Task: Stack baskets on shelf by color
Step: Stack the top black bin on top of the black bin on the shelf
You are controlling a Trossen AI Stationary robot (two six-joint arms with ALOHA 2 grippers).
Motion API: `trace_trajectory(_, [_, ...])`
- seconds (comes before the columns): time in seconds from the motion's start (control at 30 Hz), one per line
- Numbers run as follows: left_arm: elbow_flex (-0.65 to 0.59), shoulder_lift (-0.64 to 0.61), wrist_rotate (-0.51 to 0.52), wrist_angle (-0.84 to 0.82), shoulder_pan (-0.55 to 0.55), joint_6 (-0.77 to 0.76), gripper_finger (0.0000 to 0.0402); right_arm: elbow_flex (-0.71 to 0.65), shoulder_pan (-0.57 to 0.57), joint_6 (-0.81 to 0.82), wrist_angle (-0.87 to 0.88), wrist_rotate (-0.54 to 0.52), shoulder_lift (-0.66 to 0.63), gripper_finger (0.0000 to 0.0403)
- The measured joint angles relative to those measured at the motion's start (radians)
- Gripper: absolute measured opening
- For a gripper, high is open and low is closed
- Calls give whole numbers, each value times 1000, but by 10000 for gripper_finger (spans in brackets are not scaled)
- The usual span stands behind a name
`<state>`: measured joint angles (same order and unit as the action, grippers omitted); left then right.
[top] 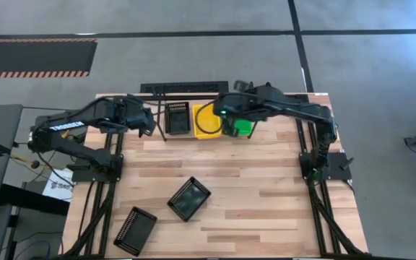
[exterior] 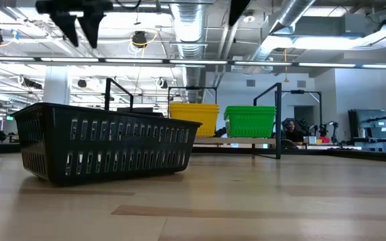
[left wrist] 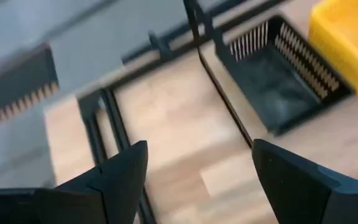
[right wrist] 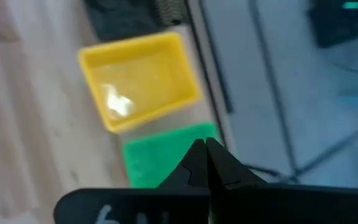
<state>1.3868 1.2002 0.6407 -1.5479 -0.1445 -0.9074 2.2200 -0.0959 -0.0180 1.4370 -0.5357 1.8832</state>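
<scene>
The shelf (top: 166, 115) stands at the table's far edge and holds a black basket (top: 177, 118), a yellow basket (top: 206, 121) and a green basket (top: 243, 127) side by side. Whether more baskets are nested inside them cannot be told. Two more black baskets lie on the table, one near the middle (top: 189, 198) and one at the near left (top: 134, 230). My left gripper (left wrist: 197, 180) hangs open and empty to the left of the shelf's black basket (left wrist: 284, 74). My right gripper (right wrist: 205, 155) is shut and empty, high above the yellow (right wrist: 138, 78) and green (right wrist: 166, 158) baskets.
The black frame rails (top: 114, 173) run along both sides of the table, and a black slotted strip (top: 186, 87) lies behind the shelf. Bare tabletop (top: 258, 188) stretches between the shelf and the loose baskets. In the low view the middle black basket (exterior: 102, 150) fills the near left.
</scene>
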Motion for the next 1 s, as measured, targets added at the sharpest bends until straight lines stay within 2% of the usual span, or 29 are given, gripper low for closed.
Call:
trace_trajectory(0.07, [-42, 0, -49, 11, 4, -54, 277, 93, 20, 34, 122, -80, 0, 0])
trace_trajectory(0.13, [-82, 0, -94, 38, 17, -97, 277, 139, 36, 53, 132, -143, -20, 0])
trace_trajectory(0.2, [-116, 0, -145, 77, 40, -108, 277, 117, 45, 13, 97, -139, -96, 0])
trace_trajectory(0.27, [-147, 0, -189, 137, 69, -107, 277, 122, 62, 61, 103, -158, -158, 0])
trace_trajectory(0.37, [-177, 3, -222, 253, 121, -107, 277, 117, 71, 163, 135, -178, -234, 0])
trace_trajectory(0.53, [-193, 29, -248, 420, 201, -100, 277, 116, 116, 205, 129, -180, -337, 1])
trace_trajectory(0.6, [-193, 49, -289, 467, 229, -99, 277, 116, 127, 221, 129, -178, -357, 1])
trace_trajectory(0.77, [-193, 99, -467, 531, 283, -139, 277, 115, 151, 230, 132, -178, -369, 2])
trace_trajectory(1.0, [-193, 219, -565, 531, 338, -224, 277, 115, 152, 168, 134, -174, -338, 2])
